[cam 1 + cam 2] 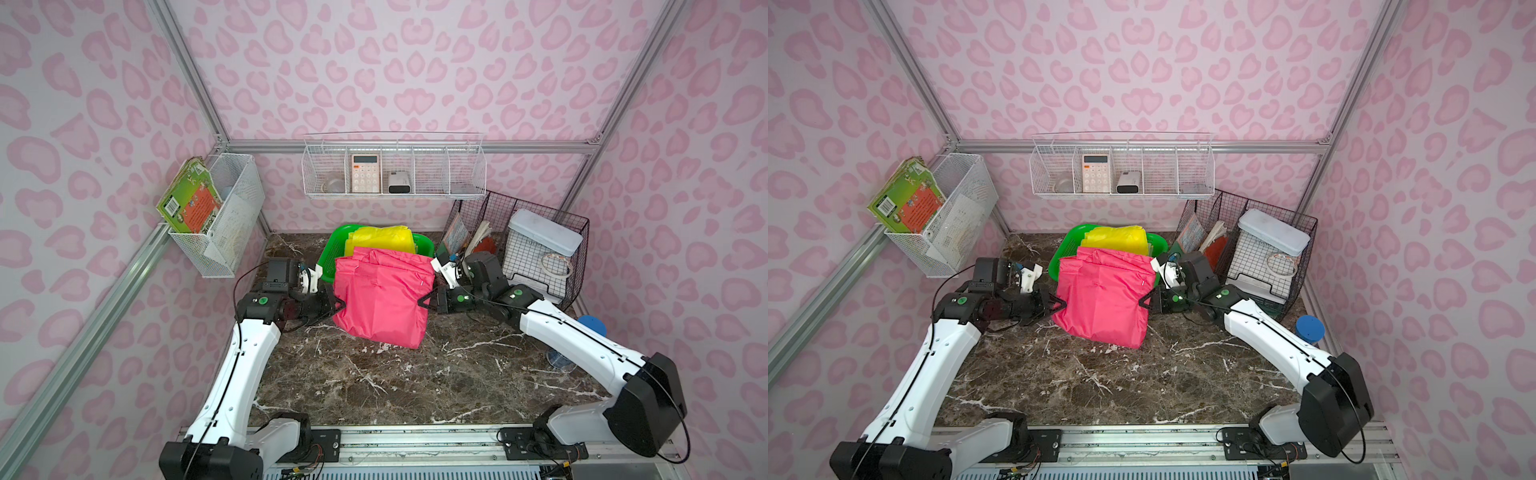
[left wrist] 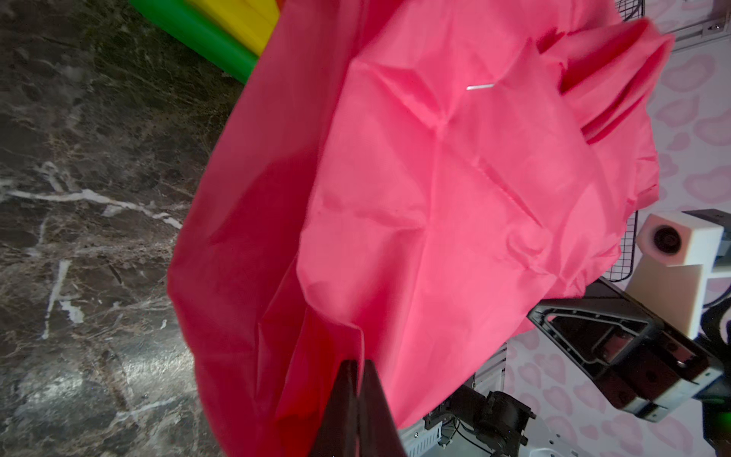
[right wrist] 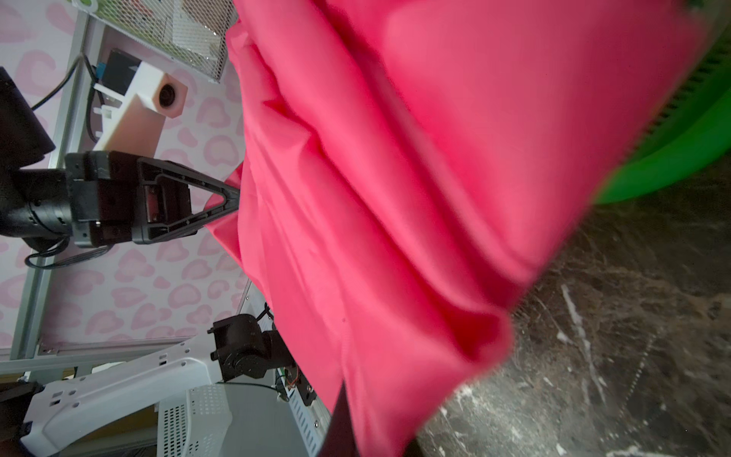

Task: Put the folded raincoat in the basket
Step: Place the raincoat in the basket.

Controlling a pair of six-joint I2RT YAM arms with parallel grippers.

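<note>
Left gripper [image 1: 343,304] and right gripper [image 1: 419,300] each pinch a side edge of the pink folded raincoat [image 1: 382,299], which hangs between them reaching the near rim of the basket [image 1: 327,259] by the back edge of the worktop [image 1: 415,386], so pickup looks done while moving it over and releasing remain.

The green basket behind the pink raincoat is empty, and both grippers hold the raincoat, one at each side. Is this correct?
One part is wrong: the basket is not empty. A yellow folded item lies in it, as both top views show. The rest holds: the left gripper and the right gripper are shut on the pink raincoat, one at each side.
</note>
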